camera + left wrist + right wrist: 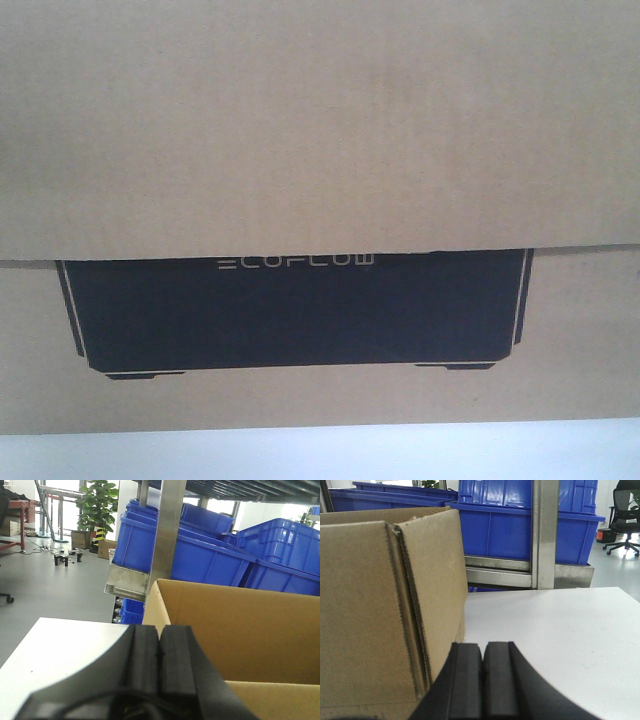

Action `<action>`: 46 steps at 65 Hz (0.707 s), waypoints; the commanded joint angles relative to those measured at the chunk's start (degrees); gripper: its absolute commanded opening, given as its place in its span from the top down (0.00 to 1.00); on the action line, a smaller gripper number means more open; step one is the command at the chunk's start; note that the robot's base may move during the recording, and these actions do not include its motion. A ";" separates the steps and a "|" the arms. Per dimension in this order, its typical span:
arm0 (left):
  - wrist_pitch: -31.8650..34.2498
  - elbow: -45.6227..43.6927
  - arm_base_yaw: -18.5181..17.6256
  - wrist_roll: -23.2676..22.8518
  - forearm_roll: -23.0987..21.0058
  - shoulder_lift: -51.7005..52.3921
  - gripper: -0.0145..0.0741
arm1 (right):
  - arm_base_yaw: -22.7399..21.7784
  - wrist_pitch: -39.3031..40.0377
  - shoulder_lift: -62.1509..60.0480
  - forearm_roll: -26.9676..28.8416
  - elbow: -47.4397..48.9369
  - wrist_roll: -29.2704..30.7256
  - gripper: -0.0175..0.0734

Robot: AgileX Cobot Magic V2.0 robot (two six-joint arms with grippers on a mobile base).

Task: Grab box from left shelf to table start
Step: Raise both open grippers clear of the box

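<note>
Black rubber fingers fill the bottom of both wrist views, and on each arm I see the two pads pressed flat against each other with nothing between them. On my left gripper (159,650) the jaws are clenched together, and just behind them rises the open top of the cardboard box (240,635), its brown inner wall facing the camera. On my right gripper (482,675) the fingers are also closed on themselves, and the box (380,610) stands just beside them on the left, showing one outer corner with a rough seam. I cannot tell if either gripper touches the cardboard. The box rests on the white table (555,630), which is bare on the right side in the right wrist view and also shows at the lower left in the left wrist view (55,655). From the front camera the box (320,120) covers almost the whole picture; a black printed panel (295,310) with the word ECOFLOW is on its side, under a folded flap, and a thin strip of the table (320,455) shows below. Behind the table I see blue plastic bins (200,555) on a steel shelf frame (167,530), a green plant (100,502) on the grey floor, and an office chair (625,515) at the far right.
</note>
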State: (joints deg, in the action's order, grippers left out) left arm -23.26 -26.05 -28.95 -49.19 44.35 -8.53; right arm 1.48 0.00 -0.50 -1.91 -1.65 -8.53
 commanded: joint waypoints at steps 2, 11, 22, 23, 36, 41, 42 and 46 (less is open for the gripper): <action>4.14 -1.48 -0.13 -0.49 1.55 -0.69 0.94 | -0.39 5.52 0.07 0.05 0.97 0.55 0.75; 4.14 -1.48 -0.13 -0.49 1.55 -0.69 0.94 | -0.39 5.52 0.07 0.05 0.97 0.55 0.75; 4.14 -1.48 -0.13 -0.49 1.55 -0.69 0.94 | -0.39 5.52 0.07 0.05 0.97 0.55 0.75; 4.14 -1.48 -0.13 -0.49 1.55 -0.69 0.94 | -0.39 5.52 0.07 0.05 0.97 0.55 0.75; 4.28 -1.12 -0.13 -0.49 1.45 -0.69 0.94 | -0.39 5.52 0.07 0.05 0.97 0.55 0.75; 4.18 0.17 -0.13 -0.39 1.45 -0.69 0.94 | -0.39 5.52 0.07 0.05 0.97 0.55 0.75; 4.03 0.31 -0.13 -0.26 1.32 -0.54 0.94 | -0.39 5.52 0.07 0.05 0.97 0.55 0.75; 3.30 0.73 -0.02 1.98 -0.94 0.46 0.94 | -0.39 5.52 0.07 0.05 0.97 0.55 0.75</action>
State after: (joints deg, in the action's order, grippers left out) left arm -23.17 -24.23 -28.95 -49.08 43.94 -8.29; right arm 1.48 0.00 -0.50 -1.91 -1.65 -8.53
